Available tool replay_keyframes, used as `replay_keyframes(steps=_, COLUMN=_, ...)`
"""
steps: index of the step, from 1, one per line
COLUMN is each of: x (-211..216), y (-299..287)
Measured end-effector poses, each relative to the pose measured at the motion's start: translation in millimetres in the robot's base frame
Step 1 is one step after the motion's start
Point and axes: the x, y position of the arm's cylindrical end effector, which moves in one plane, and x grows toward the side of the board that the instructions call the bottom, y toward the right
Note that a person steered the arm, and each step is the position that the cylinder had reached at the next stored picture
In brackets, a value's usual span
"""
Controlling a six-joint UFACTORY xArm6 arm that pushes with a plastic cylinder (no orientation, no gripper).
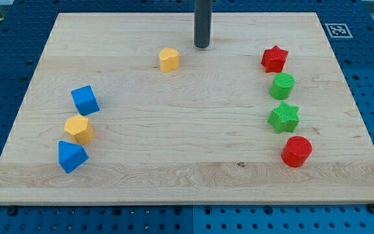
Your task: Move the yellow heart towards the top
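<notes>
Camera view, tip (202,46) near yellow heart (169,59)

My tip (202,46) sits near the view's top, a little right of the middle, at the lower end of a straight dark rod that comes down into view from the top edge. The rod stands upright, with no lean to either side that I can make out, and only its lower stretch shows, the rest being cut off above. The tip's end is round and flat, resting at counter (174,162) level
</notes>
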Motion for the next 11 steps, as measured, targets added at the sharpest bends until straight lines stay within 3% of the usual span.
replay_keyframes(steps=4, x=71, y=-40)
replay_keyframes(steps=11, x=45, y=-65)
